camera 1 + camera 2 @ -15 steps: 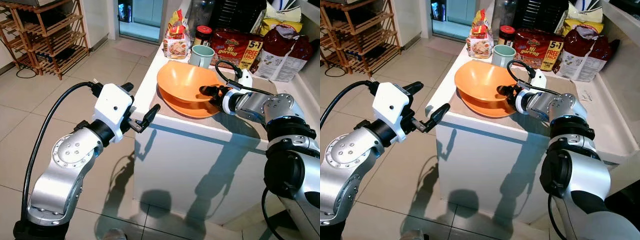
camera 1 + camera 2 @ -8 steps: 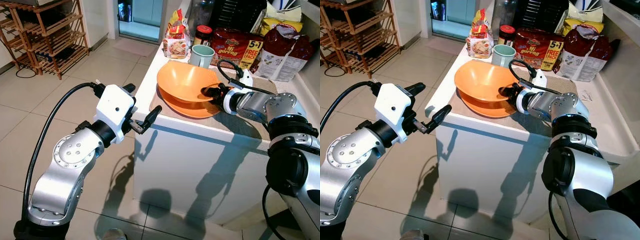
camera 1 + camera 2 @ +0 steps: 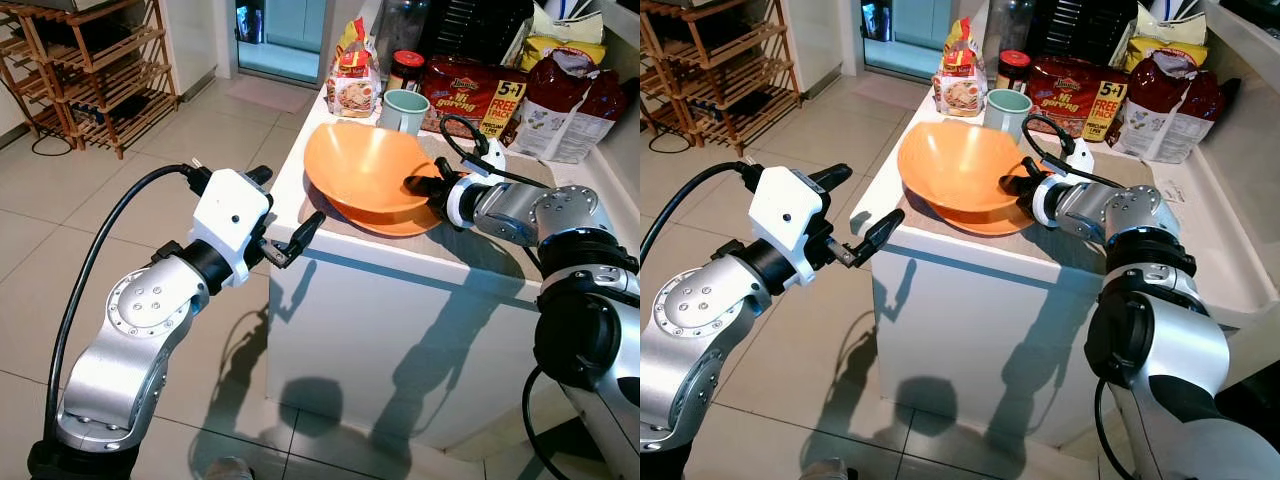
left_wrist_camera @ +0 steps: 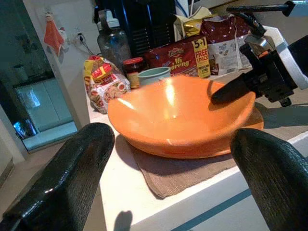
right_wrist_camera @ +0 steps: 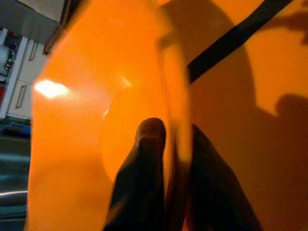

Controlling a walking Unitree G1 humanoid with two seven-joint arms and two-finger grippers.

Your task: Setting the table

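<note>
White counter (image 3: 400,290) stood beside open tiled floor (image 3: 100,220). Left gripper (image 3: 288,233) hovered off its edge, fingers spread, holding nothing. Right gripper (image 3: 420,186) reached across, clamped on rim of upper orange bowl (image 3: 365,170), tilted over lower orange bowl (image 3: 400,220) on brown mat (image 4: 163,173). Noodle pack (image 3: 478,95) read "5+1 FREE PACK".

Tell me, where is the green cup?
The green cup stands at the back of the white counter, just behind the orange bowl, between the snack bag and the red noodle pack.
</note>
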